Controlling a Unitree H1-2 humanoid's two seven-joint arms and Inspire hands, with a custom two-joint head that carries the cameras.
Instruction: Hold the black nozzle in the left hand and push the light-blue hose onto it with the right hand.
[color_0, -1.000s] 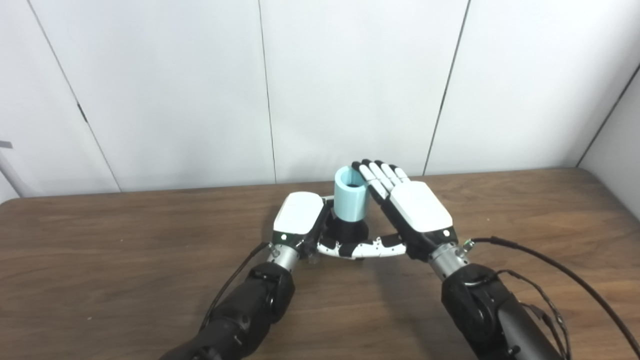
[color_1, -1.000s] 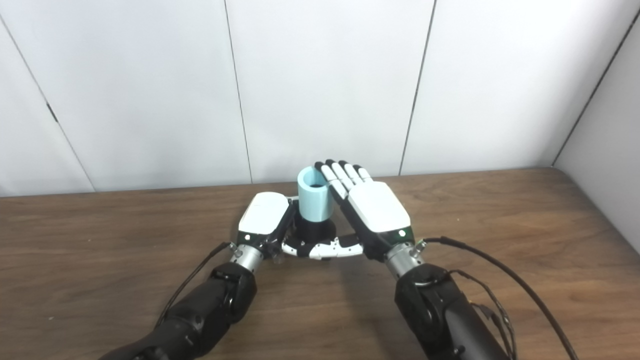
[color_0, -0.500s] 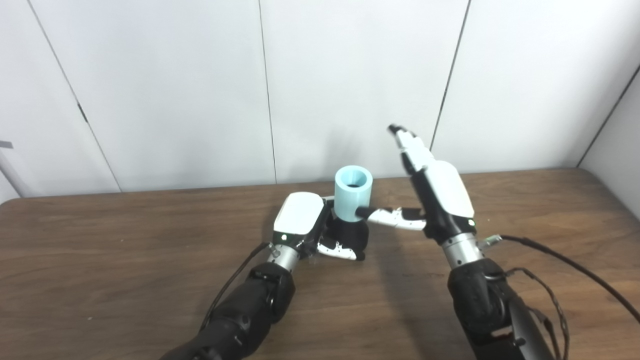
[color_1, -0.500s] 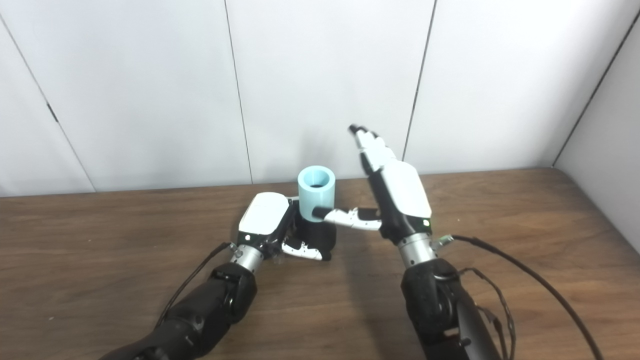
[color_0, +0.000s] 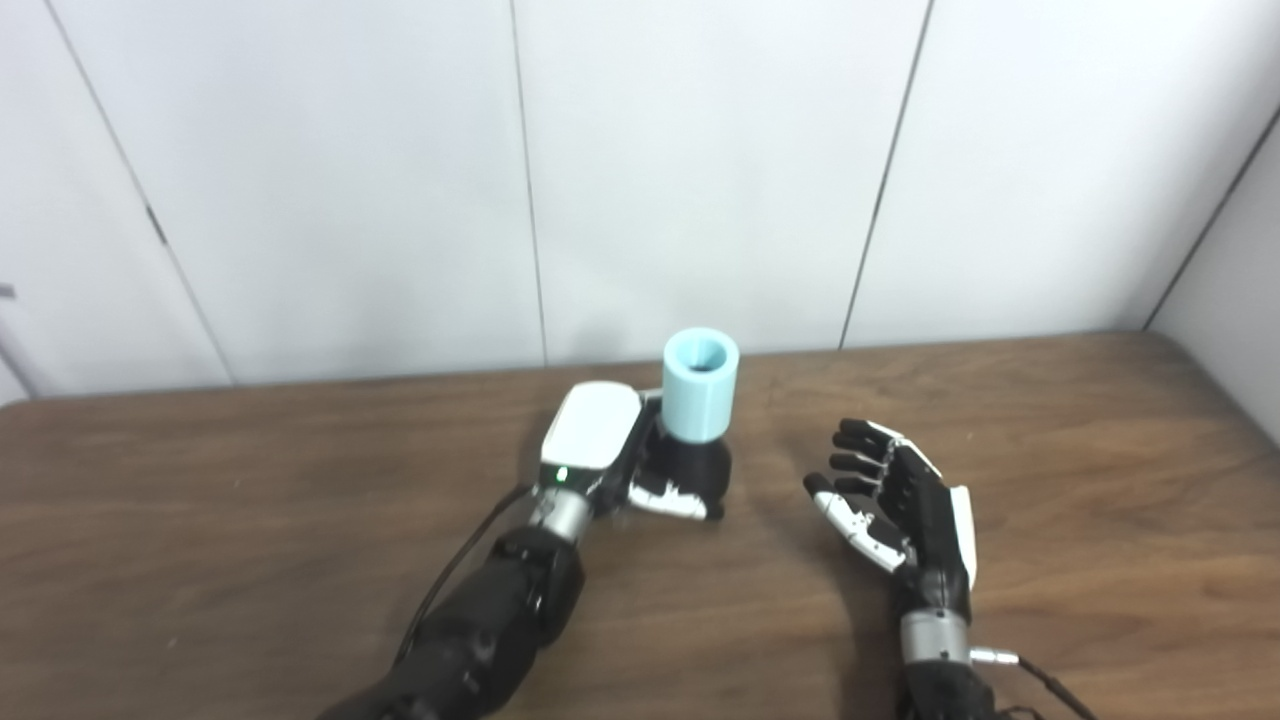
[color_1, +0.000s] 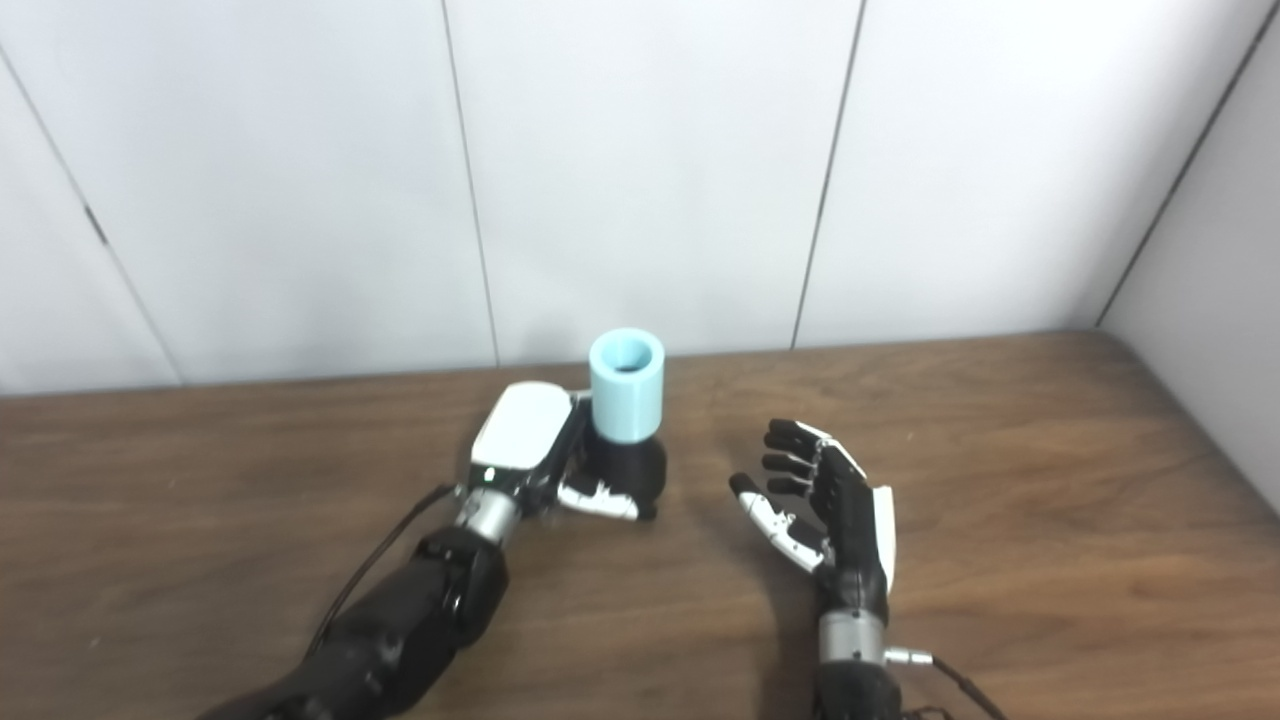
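Observation:
The black nozzle (color_0: 690, 465) stands upright on the brown table (color_0: 200, 520), near its middle. The light-blue hose (color_0: 701, 385), a short open-topped cylinder, sits upright on top of the nozzle. My left hand (color_0: 600, 445) is shut on the nozzle from its left side, thumb across the front. My right hand (color_0: 900, 510) is open and empty, palm turned toward the left, well to the right of the nozzle and closer to me. In the right eye view the hose (color_1: 627, 385) and right hand (color_1: 830, 515) stand the same way.
White wall panels (color_0: 700, 170) rise behind the table's far edge. A side wall (color_1: 1220, 300) closes the right corner. A black cable (color_0: 1040, 675) trails from my right wrist.
My right hand moved away from the hose, rose, then pulled back right and toward me, turning palm-left with fingers apart. The hose stays on the nozzle in my left hand. The camera shifted slightly.

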